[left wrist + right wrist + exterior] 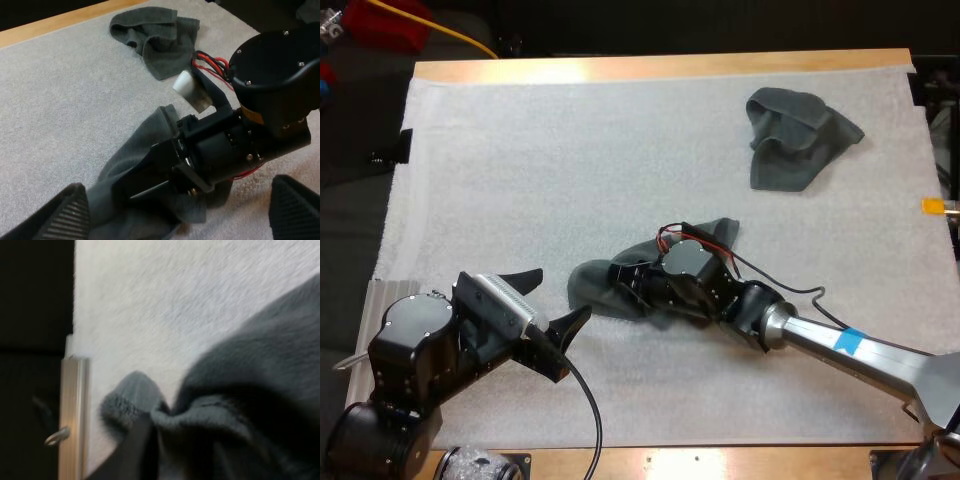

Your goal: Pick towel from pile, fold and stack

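Note:
A dark grey-green towel (pixel 588 287) is bunched near the middle of the white mat (pixel 570 150), and my right gripper (pixel 625 288) holds it. In the right wrist view the towel (pixel 250 390) bunches against one black finger (pixel 131 452), pinched at a folded edge. My left gripper (pixel 548 300) hovers just left of that towel, its fingers (pixel 65 215) wide apart and holding nothing. From the left wrist view, the right gripper (pixel 165 172) holds the towel (pixel 132 150) up off the mat. A second, crumpled towel (pixel 800 135) sits at the far right of the mat, also seen as the crumpled towel (pixel 152 35).
A metal rail (pixel 72 415) runs along the mat's left edge, matching the rail (pixel 390 300) beside my left arm. The wooden table edge (pixel 660 66) borders the far side. Bare mat stretches across the far left.

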